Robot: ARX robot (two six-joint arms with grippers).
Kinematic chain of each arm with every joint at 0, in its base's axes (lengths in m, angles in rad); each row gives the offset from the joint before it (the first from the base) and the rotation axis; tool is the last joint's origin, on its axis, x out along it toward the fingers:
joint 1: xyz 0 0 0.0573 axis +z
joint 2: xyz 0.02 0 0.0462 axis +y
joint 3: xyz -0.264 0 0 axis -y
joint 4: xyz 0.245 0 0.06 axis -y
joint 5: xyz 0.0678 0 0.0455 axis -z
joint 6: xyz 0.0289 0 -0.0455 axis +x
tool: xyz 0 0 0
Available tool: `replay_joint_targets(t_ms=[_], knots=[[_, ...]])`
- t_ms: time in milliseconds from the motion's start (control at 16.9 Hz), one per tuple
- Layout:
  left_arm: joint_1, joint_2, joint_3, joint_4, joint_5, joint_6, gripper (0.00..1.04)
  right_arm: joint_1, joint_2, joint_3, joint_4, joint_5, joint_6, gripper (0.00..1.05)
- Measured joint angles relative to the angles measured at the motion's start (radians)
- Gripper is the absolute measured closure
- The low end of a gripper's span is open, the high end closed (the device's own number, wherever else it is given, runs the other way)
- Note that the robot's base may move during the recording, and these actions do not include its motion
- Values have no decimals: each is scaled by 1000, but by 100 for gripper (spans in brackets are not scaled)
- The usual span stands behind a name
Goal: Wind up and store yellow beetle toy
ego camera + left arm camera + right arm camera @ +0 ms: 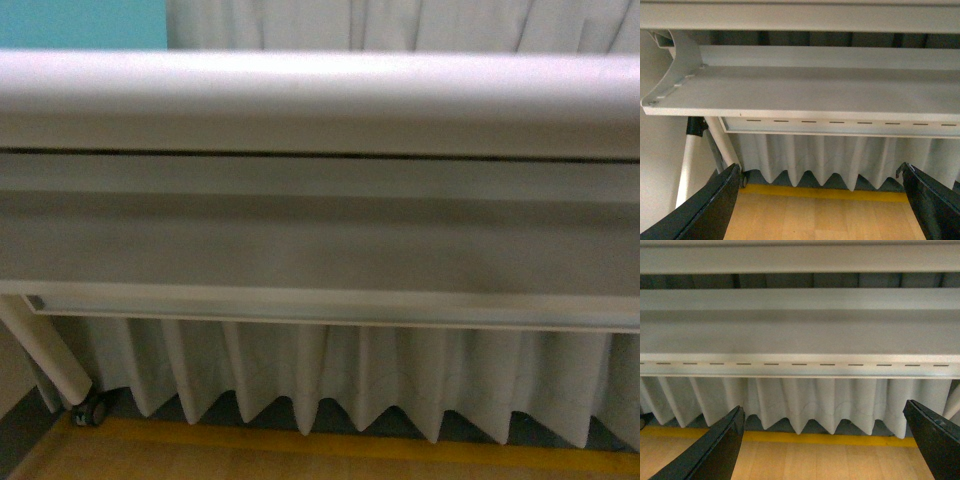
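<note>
The yellow beetle toy is out of view in every frame. My left gripper (820, 200) is open, its two black fingers (705, 210) spread wide with only wooden floor between them. My right gripper (825, 442) is open as well, with dark fingers (715, 452) at both lower corners of its view and nothing held. Both wrist views look at the edge of a grey table (805, 95) from the front. Neither arm shows in the front view.
The grey table edge (320, 110) fills the front view. Below it hangs a pleated white curtain (330, 370), above a yellow floor line (330, 440) and wooden floor. A white table leg (687, 165) with a caster (92, 410) stands at the left. A turquoise patch (80, 22) shows top left.
</note>
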State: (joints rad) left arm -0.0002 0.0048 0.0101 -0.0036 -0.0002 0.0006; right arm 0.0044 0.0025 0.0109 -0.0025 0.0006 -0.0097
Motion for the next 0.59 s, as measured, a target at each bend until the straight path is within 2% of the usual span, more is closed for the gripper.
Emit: replay_joint_targets(t_ms=[592], knots=[[0,0,0,-2,0,0,7,0,0,0,-2,0,2,6]])
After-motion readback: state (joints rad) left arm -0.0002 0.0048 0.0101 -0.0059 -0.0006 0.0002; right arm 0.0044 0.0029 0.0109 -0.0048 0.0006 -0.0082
